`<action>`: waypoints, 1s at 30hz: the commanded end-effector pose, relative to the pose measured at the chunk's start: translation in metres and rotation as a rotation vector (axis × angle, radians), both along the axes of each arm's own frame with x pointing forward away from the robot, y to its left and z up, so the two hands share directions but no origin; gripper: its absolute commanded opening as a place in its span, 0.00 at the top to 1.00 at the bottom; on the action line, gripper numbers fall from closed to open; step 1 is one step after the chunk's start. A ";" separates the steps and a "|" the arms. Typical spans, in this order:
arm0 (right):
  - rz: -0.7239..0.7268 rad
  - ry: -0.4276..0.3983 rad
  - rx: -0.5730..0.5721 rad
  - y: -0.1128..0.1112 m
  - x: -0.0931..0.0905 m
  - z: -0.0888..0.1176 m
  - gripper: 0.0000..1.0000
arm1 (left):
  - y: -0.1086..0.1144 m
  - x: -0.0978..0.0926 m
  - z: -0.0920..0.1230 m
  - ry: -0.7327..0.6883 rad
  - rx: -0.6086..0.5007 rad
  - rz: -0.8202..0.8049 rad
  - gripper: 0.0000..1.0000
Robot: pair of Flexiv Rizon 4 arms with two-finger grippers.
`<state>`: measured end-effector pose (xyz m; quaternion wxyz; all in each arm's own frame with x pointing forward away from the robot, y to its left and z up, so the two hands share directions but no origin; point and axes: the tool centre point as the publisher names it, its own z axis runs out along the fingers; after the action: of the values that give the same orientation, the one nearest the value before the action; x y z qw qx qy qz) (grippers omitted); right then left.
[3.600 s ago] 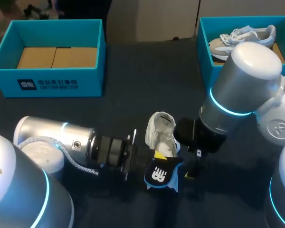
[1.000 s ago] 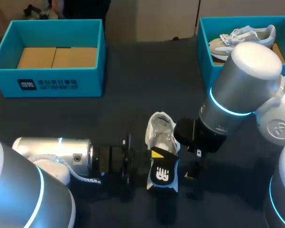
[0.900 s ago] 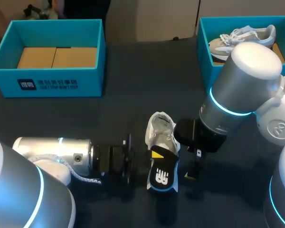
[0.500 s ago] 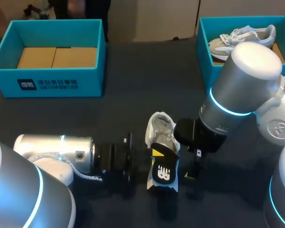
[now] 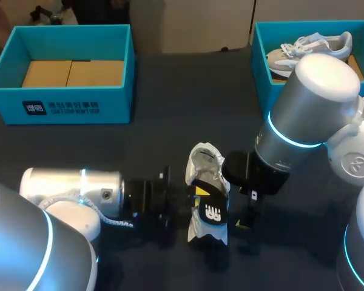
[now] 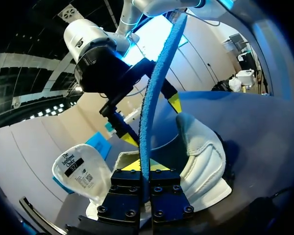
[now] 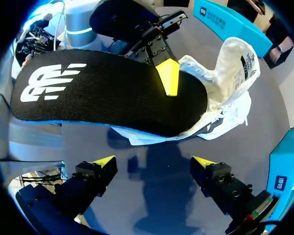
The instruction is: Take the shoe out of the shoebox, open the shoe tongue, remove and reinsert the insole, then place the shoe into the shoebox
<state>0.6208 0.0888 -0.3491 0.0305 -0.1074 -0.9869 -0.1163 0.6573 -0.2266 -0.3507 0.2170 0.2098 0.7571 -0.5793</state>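
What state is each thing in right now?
Black foam insole with blue underside: clamped, over the shoe's opening.
White fabric shoe: on the table, tongue pulled back.
Left jaws: shut on the insole.
Right jaws: open, empty.
Left teal cardboard shoebox: open, shoeless.
Right teal shoebox: open, holds a grey sneaker.

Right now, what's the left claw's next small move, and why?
Probably ease the insole forward into the shoe: the left claw is shut on it, one end lies over the shoe's opening, the rest sticks out. The right claw is open.
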 end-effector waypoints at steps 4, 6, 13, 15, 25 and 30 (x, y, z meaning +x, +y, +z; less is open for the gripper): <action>-0.001 -0.001 0.000 0.000 -0.001 -0.001 0.00 | -0.002 0.006 -0.003 0.021 -0.006 -0.004 1.00; -0.001 -0.001 0.000 0.000 -0.001 -0.001 0.00 | 0.000 0.004 -0.001 0.023 -0.008 -0.008 1.00; -0.001 -0.001 0.000 0.000 -0.001 -0.001 0.00 | 0.007 -0.002 0.006 0.029 -0.017 -0.021 1.00; -0.001 -0.001 0.000 0.000 -0.001 -0.001 0.00 | 0.009 -0.003 0.007 0.027 -0.017 -0.024 0.94; -0.001 -0.001 0.000 0.000 -0.001 -0.001 0.00 | 0.008 -0.014 0.012 0.021 -0.021 -0.045 0.82; -0.001 -0.001 0.000 0.000 -0.001 -0.001 0.00 | 0.005 -0.017 0.013 0.018 -0.023 -0.054 0.79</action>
<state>0.6208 0.0888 -0.3491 0.0305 -0.1074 -0.9869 -0.1163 0.6419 -0.2215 -0.3397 0.1961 0.2223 0.7451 -0.5974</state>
